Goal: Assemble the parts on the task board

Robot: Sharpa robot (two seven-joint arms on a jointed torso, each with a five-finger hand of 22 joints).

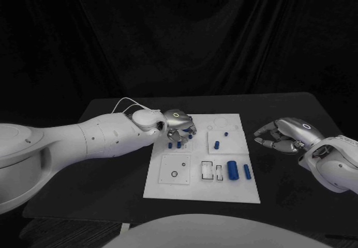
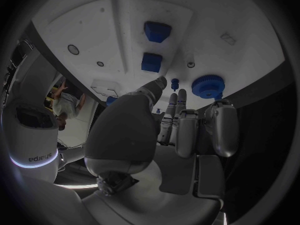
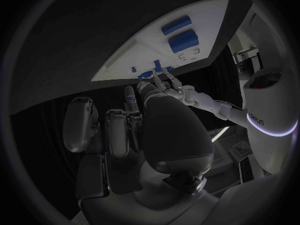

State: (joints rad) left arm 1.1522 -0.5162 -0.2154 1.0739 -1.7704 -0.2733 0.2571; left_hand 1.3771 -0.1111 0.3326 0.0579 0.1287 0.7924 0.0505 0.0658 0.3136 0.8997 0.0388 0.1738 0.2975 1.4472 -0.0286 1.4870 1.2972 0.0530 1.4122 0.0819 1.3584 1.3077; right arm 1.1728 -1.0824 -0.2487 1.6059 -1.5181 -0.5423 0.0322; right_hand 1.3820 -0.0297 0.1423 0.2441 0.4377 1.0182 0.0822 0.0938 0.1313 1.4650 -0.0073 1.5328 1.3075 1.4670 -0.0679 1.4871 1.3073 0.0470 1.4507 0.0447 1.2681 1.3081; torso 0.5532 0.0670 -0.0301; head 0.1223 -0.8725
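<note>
1. Left hand [image 1: 177,124] hangs over the task board [image 1: 168,186]'s far left corner, fingers down among small blue parts [image 1: 175,145]; grasp unclear.
2. Right hand [image 1: 282,135] curled, holding nothing, off the board's right edge.

- The white task board [image 1: 195,192] lay at the centre of the black table [image 1: 291,111].
- The left hand [image 1: 179,125] hung over the board's 11 o'clock corner, fingers down among small blue parts [image 1: 175,145].
- The right hand [image 1: 282,135] hovered off the board at 3 o'clock, fingers curled, holding nothing.
- Two blue cylinders [image 1: 239,170] lay toward 5 o'clock.
</note>
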